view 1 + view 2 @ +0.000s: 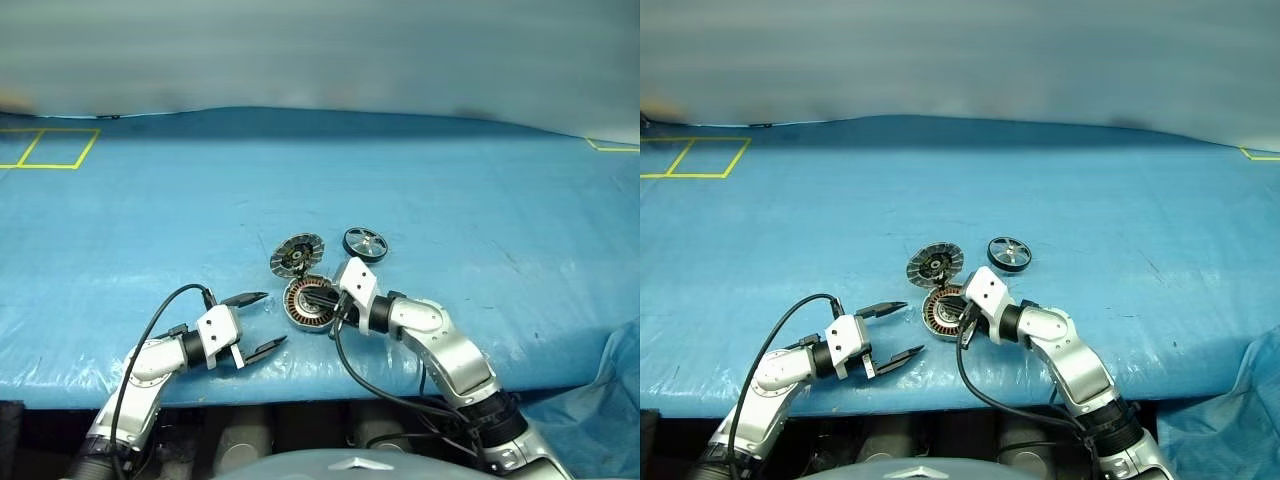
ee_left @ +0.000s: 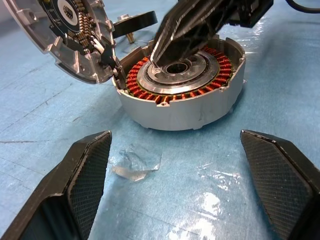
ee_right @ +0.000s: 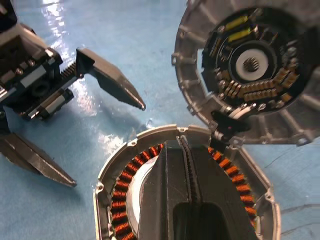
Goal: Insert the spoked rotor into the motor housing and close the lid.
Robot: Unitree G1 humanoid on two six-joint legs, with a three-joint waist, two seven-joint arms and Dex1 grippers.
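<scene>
Blue table: one motor housing, one spoked rotor; left fingers apart, right fingers together.

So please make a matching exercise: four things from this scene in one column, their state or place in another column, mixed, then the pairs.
1. black-rimmed spoked rotor
2. round silver-grey motor housing
3. ribbed silver lid
4. left end effector

A. open, holding nothing
B. swung open, inner face showing
C. lying on the blue sheet, beyond the housing
D. copper windings exposed, shut right end effector over its centre

Pairs: 1-C, 2-D, 3-B, 4-A
</scene>
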